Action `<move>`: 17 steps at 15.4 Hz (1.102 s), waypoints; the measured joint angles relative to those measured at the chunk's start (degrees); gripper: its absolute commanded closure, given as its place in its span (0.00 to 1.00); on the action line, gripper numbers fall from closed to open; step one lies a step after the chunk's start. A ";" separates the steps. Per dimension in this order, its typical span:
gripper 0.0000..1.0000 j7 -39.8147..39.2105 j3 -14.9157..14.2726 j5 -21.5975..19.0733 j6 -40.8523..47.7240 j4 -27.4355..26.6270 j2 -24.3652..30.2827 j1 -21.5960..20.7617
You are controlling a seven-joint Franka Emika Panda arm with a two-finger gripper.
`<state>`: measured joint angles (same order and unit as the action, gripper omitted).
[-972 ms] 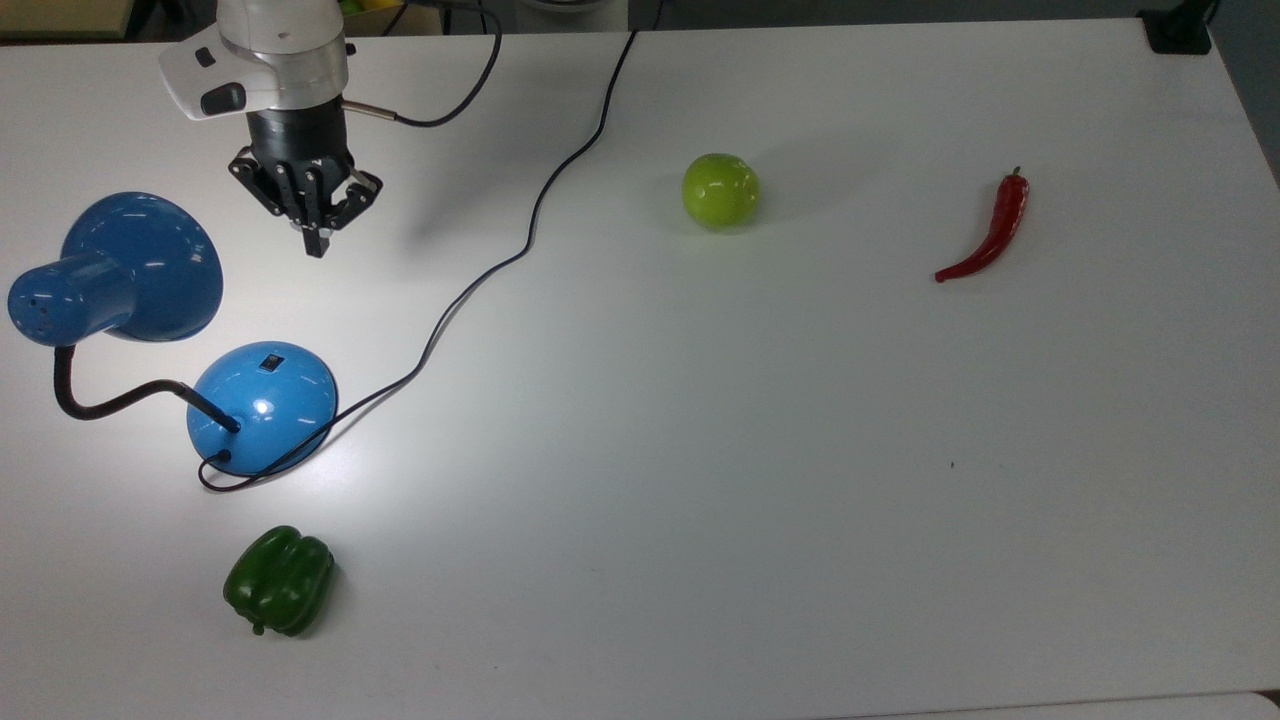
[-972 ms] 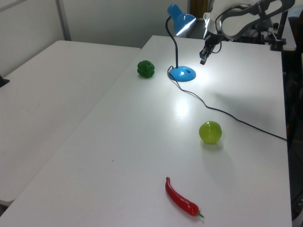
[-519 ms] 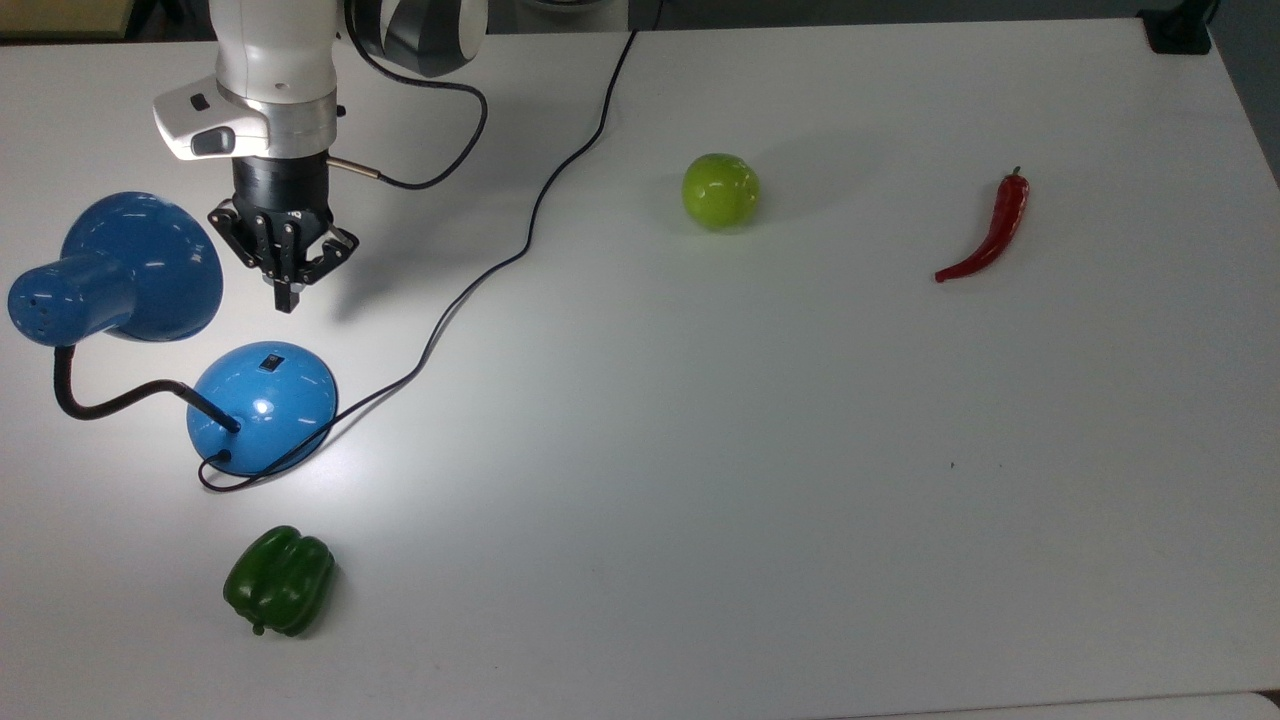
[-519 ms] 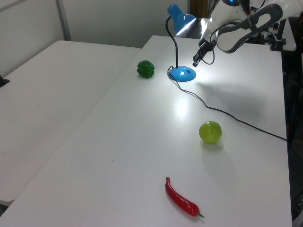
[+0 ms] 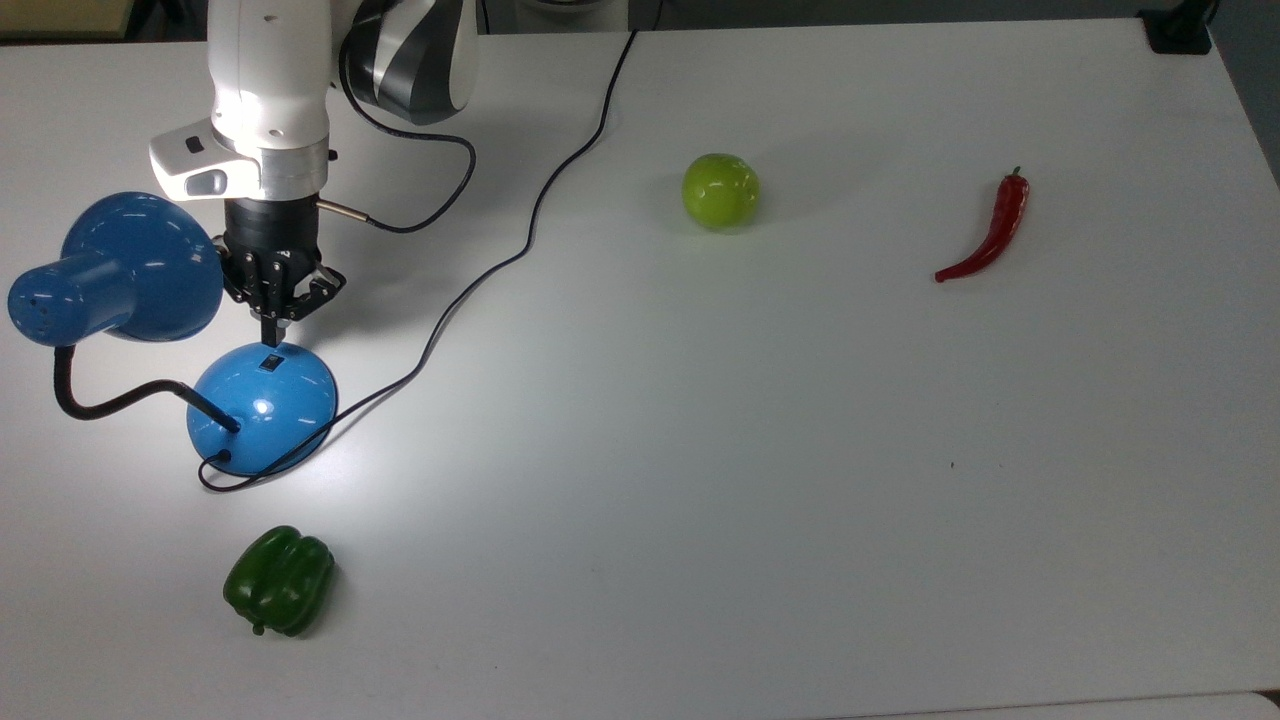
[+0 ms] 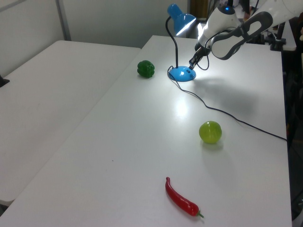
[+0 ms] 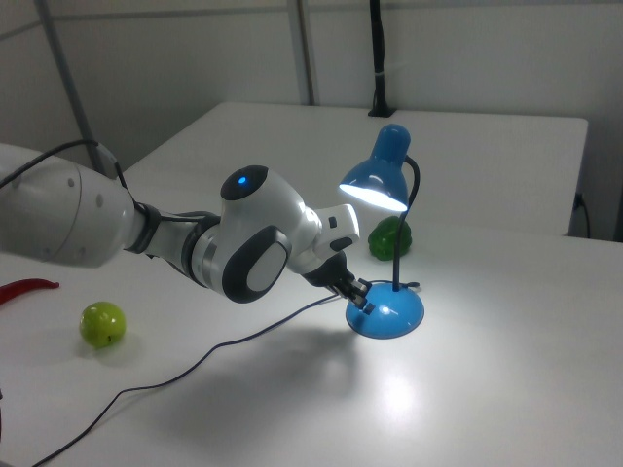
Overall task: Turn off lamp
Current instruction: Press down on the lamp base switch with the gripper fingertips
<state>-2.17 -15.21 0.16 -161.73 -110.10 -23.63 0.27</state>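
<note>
Approach step: black two-finger gripper (image 5: pixel 272 333), fingers pressed together, poised beside glossy blue dome-based desk lamp (image 5: pixel 262 405), still lit. Next: press its small black switch (image 5: pixel 268 362).

Glossy blue lamp (image 5: pixel 262 405), matt white table (image 5: pixel 760 450), shiny red chilli (image 5: pixel 990 232), smooth green apple (image 5: pixel 720 190)

The glossy blue desk lamp (image 5: pixel 262 405) stands on its dome base near the top view's left edge. A small black switch (image 5: pixel 269 362) sits on the dome. A black gooseneck (image 5: pixel 100 400) carries the cone shade (image 5: pixel 125 268). The lamp is lit: the shade's opening glows (image 7: pixel 373 195). Its black cord (image 5: pixel 480 275) runs away across the surface.
</note>
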 measured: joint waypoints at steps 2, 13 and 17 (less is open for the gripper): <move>1.00 0.07 0.00 -0.06 -2.48 0.14 -1.27 0.27; 1.00 0.19 0.00 -0.30 -3.84 1.86 -3.20 0.36; 1.00 0.19 0.00 -0.30 -3.84 1.86 -3.49 0.36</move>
<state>-1.98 -15.21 -0.14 -165.57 -108.24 -27.11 0.63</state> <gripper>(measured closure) 0.991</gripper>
